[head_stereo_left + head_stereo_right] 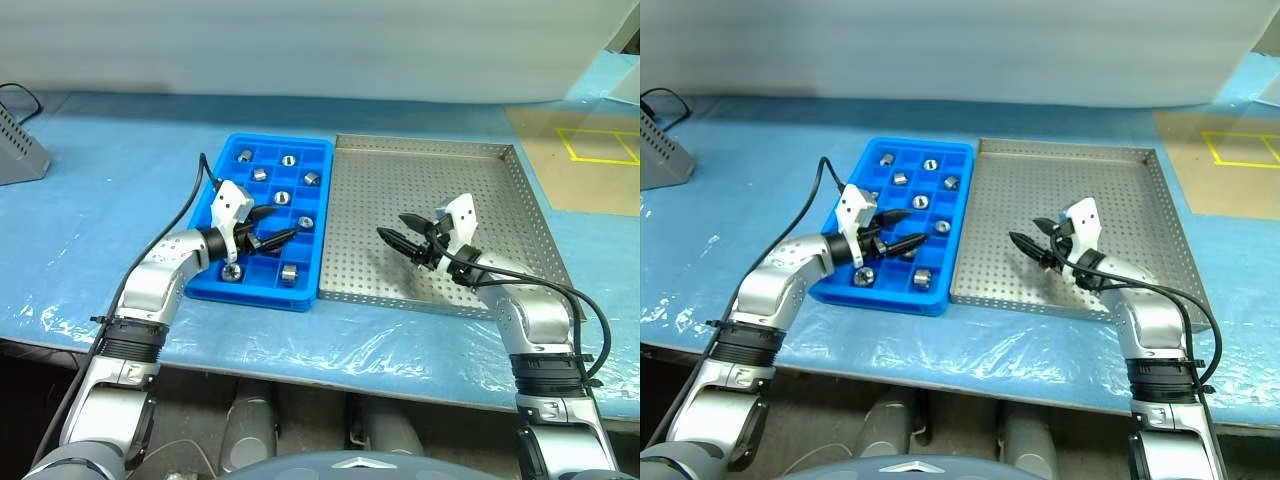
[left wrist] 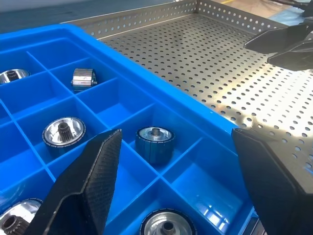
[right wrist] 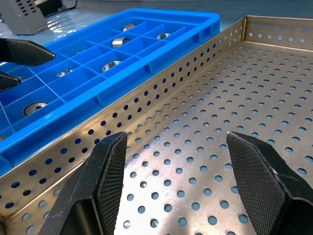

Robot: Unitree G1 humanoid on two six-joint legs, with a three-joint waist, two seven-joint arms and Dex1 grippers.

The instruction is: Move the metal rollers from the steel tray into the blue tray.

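The blue tray [image 1: 228,285] lies left of the steel tray [image 1: 520,200], their long sides touching. Several metal rollers [image 1: 289,272] lie singly in the blue tray's compartments; the left wrist view shows one [image 2: 154,144] up close. My left gripper [image 1: 283,222] hovers open over the near half of the blue tray, with nothing between its fingers [image 2: 93,186]. My right gripper [image 1: 390,226] hangs open and unloaded over the steel tray's perforated floor [image 3: 205,161], pointing toward the blue tray [image 3: 122,63]. Every roller I see is in the blue tray.
Both trays rest on a table covered in blue sheet [image 1: 120,190], with crinkled clear film near the front edge. A grey box [image 1: 15,150] stands at the far left. A tan board with yellow tape [image 1: 595,150] lies at the far right.
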